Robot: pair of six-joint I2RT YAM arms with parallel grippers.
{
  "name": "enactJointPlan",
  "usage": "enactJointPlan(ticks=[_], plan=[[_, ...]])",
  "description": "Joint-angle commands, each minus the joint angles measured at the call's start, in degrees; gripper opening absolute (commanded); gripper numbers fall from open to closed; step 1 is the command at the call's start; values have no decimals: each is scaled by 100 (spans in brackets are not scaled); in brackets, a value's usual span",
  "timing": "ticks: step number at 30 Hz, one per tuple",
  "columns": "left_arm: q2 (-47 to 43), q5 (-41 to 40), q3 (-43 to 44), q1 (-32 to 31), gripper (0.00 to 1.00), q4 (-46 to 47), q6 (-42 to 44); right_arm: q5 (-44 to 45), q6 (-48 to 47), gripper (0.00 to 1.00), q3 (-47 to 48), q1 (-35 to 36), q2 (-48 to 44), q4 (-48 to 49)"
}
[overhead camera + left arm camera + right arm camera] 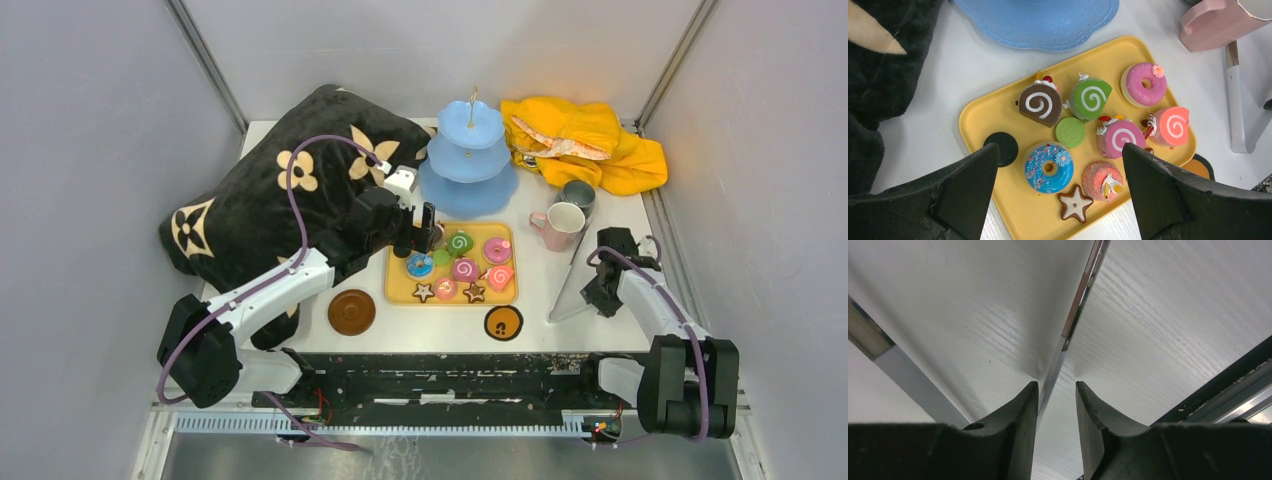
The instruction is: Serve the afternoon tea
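Toy sweets lie on the yellow tray [395, 285]: a blue donut [1049, 167], a star biscuit [1075, 203], a pink swirl roll [1120, 137], a green swirl roll [1091, 97], a brown swirl roll [1038, 102] and a pink donut [1144, 84]. My left gripper [425, 238] hangs open over the tray's left part, and in the left wrist view [1059, 148] the blue donut sits below the gap. The light-blue stand [470, 150] stands behind the tray with bare tiers. The pink cup [558, 225] and grey mug [578, 195] stand to its right. My right gripper [597, 292] is low by the metal tongs [568, 285].
A brown coaster [351, 312] and a second coaster [503, 322] lie near the front edge. A black flowered cushion [270, 190] fills the left, and a yellow cloth [590, 145] lies at the back right. One tong arm [1073, 320] runs along my right gripper's [1057, 384] left finger.
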Motion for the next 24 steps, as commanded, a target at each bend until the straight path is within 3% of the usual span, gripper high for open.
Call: enactJointPlan(ticks=[1, 5, 7, 12, 15, 24], plan=[[-80, 86, 209, -27, 99, 0, 68, 54, -392, 36, 116, -309, 19, 337], [-18, 167, 242, -26, 99, 10, 60, -91, -730, 34, 333, -493, 214, 348], [18, 207, 257, -20, 99, 16, 51, -110, -827, 39, 469, -494, 292, 325], [-8, 257, 273, -26, 99, 22, 33, -330, -1115, 82, 671, -504, -113, 109], [-31, 249, 230, -29, 99, 40, 40, -733, -1177, 99, 663, -498, -593, -22], [-14, 251, 166, -28, 99, 103, 46, -1671, -782, 99, 85, -452, -975, 185]])
